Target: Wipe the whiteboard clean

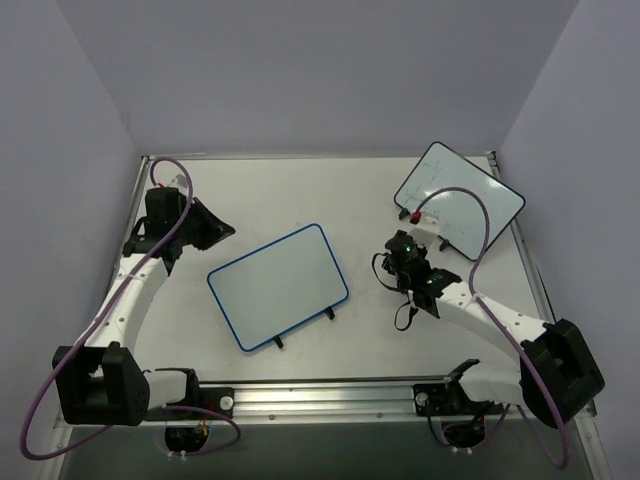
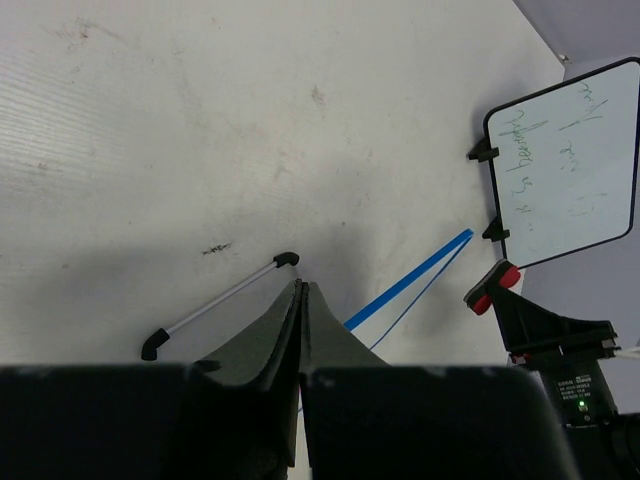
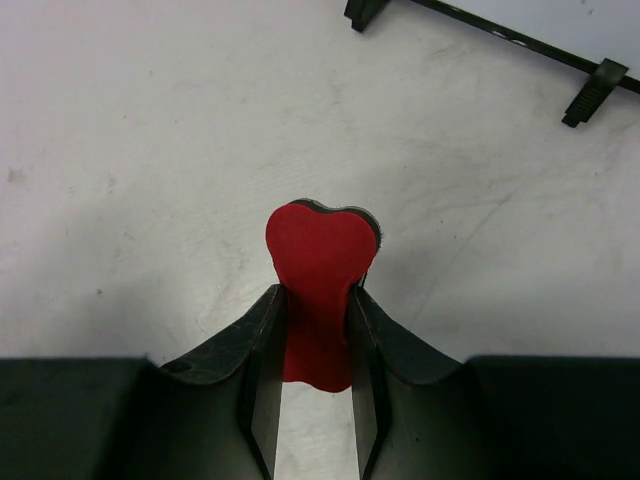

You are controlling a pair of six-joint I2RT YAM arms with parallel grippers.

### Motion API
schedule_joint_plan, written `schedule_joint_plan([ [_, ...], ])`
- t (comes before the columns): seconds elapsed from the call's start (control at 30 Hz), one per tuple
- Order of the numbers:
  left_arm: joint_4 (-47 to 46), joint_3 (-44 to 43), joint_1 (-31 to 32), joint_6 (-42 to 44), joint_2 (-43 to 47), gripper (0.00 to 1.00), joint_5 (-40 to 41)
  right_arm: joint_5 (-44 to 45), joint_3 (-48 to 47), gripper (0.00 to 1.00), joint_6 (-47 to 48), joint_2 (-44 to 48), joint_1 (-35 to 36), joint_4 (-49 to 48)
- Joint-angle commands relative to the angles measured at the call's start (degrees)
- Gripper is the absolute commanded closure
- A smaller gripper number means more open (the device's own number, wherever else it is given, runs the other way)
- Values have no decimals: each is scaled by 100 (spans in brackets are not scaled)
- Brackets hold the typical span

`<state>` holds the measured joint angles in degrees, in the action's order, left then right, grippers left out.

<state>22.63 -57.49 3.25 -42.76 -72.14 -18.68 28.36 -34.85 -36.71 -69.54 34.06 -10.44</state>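
The whiteboard (image 1: 278, 287), blue-rimmed with small black feet, stands tilted mid-table; its face looks plain white from above. In the left wrist view only a strip of its blue rim (image 2: 410, 280) shows. My left gripper (image 1: 225, 229) hovers just past the board's far-left corner, jaws pressed together on nothing (image 2: 301, 287). My right gripper (image 1: 416, 224) is to the right of the board, between it and the black-rimmed board, shut on a red felt eraser (image 3: 320, 240) that sticks out past the fingertips (image 3: 312, 295) over bare table. The eraser (image 2: 495, 288) is also visible from the left wrist.
A black-rimmed whiteboard (image 1: 460, 198) with faint dark writing lies at the back right; its edge and feet (image 3: 597, 88) are just ahead of the right gripper. A thin silver rod with black ends (image 2: 218, 304) lies on the table by the left fingertips. Walls enclose the table.
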Motion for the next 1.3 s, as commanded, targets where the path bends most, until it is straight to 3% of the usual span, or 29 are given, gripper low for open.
schedule_joint_plan([
  [0.0,-93,-306,-87,198,77,91,-119,-795,-600,99,418,-656,-259,86],
  [0.3,-163,71,-676,303,332,89,-356,-1350,-1954,98,902,-2361,-664,-11],
  [0.57,-207,247,-869,444,376,89,-452,-1781,-2868,86,1157,-3196,-664,-81],
  [1.03,-382,388,-1072,567,236,89,-734,-1412,-5277,81,1456,-5437,-734,472],
  [1.27,-418,449,-1124,611,191,89,-822,-1315,-5699,63,1623,-5852,-805,367],
])
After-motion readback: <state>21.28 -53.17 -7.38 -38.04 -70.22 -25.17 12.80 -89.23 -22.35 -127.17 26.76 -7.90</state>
